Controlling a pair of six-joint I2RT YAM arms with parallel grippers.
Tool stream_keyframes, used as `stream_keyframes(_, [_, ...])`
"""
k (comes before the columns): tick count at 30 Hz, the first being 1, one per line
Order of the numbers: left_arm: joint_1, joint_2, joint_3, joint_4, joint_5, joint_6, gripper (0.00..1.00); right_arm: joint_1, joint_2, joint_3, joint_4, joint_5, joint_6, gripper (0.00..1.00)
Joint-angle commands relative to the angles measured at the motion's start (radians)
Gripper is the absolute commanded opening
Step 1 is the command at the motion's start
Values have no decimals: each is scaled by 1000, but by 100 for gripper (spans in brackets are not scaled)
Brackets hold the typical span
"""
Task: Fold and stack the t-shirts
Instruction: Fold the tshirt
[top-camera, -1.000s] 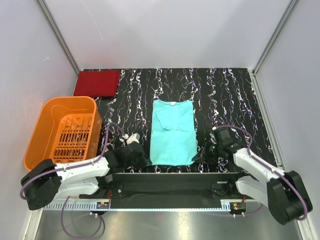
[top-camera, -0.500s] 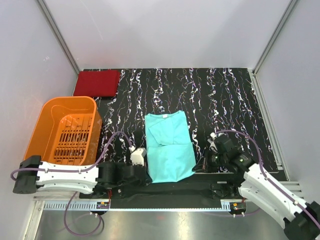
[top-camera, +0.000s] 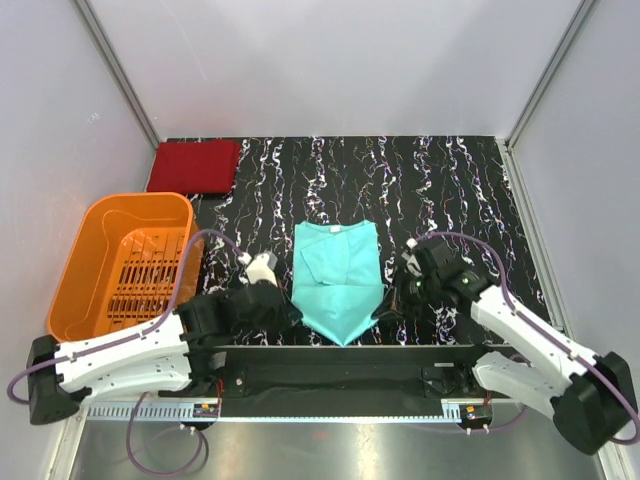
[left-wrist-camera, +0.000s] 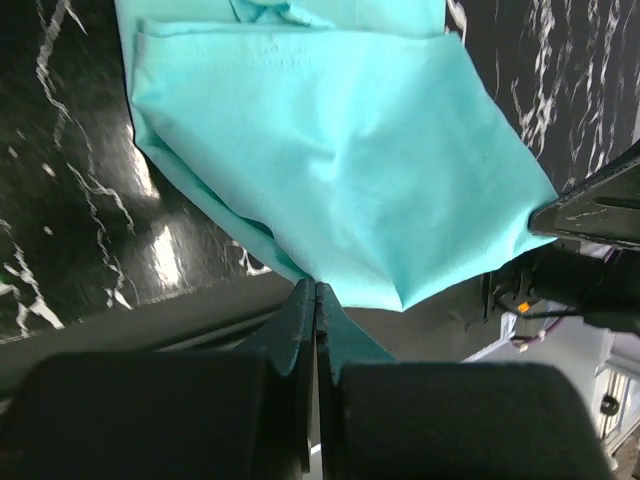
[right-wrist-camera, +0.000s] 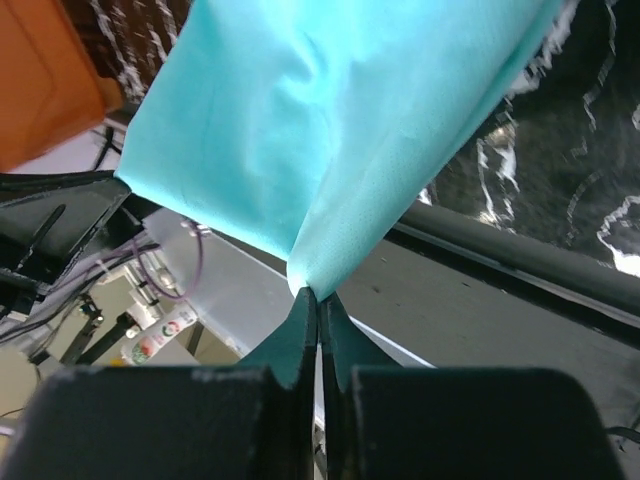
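The teal-green t-shirt (top-camera: 338, 278) lies partly folded in the middle of the black marbled table, its near hem lifted and sagging to a point. My left gripper (top-camera: 290, 312) is shut on the shirt's near-left corner (left-wrist-camera: 312, 283). My right gripper (top-camera: 386, 305) is shut on the near-right corner (right-wrist-camera: 315, 290). In the left wrist view the teal-green t-shirt (left-wrist-camera: 330, 170) stretches away from the jaws; in the right wrist view the same t-shirt (right-wrist-camera: 330, 120) hangs above them. The dark red t-shirt (top-camera: 194, 165) lies folded at the far left corner.
An orange slatted basket (top-camera: 128, 262) stands at the left edge of the table, close to my left arm. Grey walls close in the table on three sides. The table's black front rail (top-camera: 340, 360) runs just below the lifted hem.
Both grippers have lifted the shirt's near corners. The hem, flat before, now sags to a point between them.
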Motion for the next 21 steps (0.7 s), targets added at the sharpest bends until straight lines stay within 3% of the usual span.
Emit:
stream_keyframes(1, [123, -6, 95, 6, 98, 159, 0, -46, 85, 112, 46, -66, -72, 0])
stream_keyframes(7, [313, 52, 208, -6, 209, 303, 0, -206, 219, 241, 25, -215, -166, 0])
stream_keyframes(14, [529, 150, 284, 34, 380, 420, 0, -264, 336, 350, 32, -310, -206, 0])
stream_keyframes(21, [662, 285, 374, 69, 505, 484, 0, -321, 442, 420, 51, -377, -221, 0])
